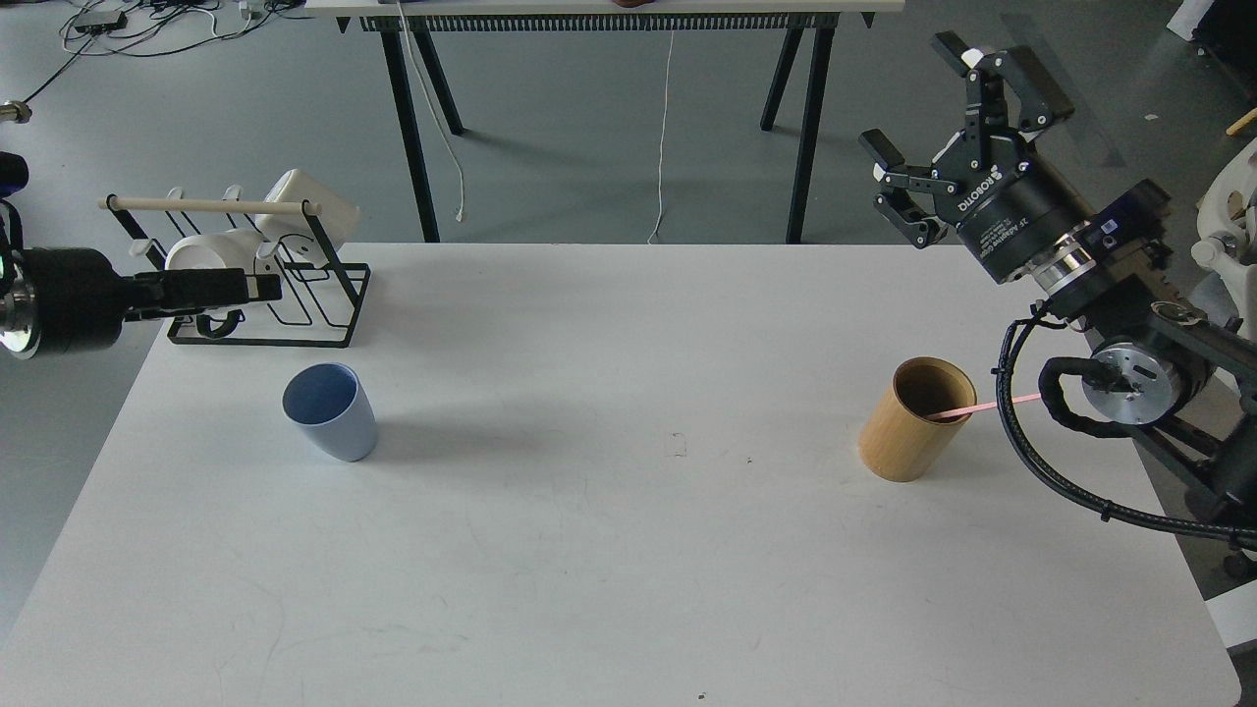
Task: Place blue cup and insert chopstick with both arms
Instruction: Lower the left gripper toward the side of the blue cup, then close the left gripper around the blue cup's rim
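The blue cup (331, 412) stands upright on the white table (628, 550) at the left. A pink chopstick (960, 412) leans out of the tan wooden holder (910, 420) at the right, its far end passing behind my right arm's cable. My left gripper (267, 288) comes in level from the left edge, above and left of the cup, in front of the mug rack; it is seen edge-on, so its fingers cannot be told apart. My right gripper (933, 128) is open and empty, raised above the table's back right, well above the holder.
A black wire rack (295, 304) with a pale wooden rod (211, 206) and white mugs (304, 206) stands at the table's back left. A black-legged table (609, 10) stands behind. White equipment sits at the right edge (1228, 245).
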### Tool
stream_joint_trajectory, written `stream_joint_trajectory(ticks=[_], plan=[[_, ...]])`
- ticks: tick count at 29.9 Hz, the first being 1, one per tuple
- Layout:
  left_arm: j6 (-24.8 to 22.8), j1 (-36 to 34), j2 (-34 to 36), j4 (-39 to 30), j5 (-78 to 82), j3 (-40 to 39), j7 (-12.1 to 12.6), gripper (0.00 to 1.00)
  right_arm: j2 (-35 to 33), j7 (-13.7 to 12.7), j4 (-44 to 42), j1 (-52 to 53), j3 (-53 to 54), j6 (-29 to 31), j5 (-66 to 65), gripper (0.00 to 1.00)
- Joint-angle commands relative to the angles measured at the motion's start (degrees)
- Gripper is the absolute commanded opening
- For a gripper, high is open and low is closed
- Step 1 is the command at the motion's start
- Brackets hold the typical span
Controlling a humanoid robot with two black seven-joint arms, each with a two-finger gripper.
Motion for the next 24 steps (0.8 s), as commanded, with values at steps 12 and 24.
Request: stream_joint_trajectory(ticks=[12,24], plan=[[3.89,7.62,-9.38,10.96,0.80,1.01,0.01,0.99,-0.44,0.00,0.00,-2.24,0.08,0.01,0.02,0.99],[6.44,11.84,-15.44,17.90,0.97,1.10,0.01,0.97,-0.70,0.00,0.00,-2.41,0.08,0.09,0.02,0.99]])
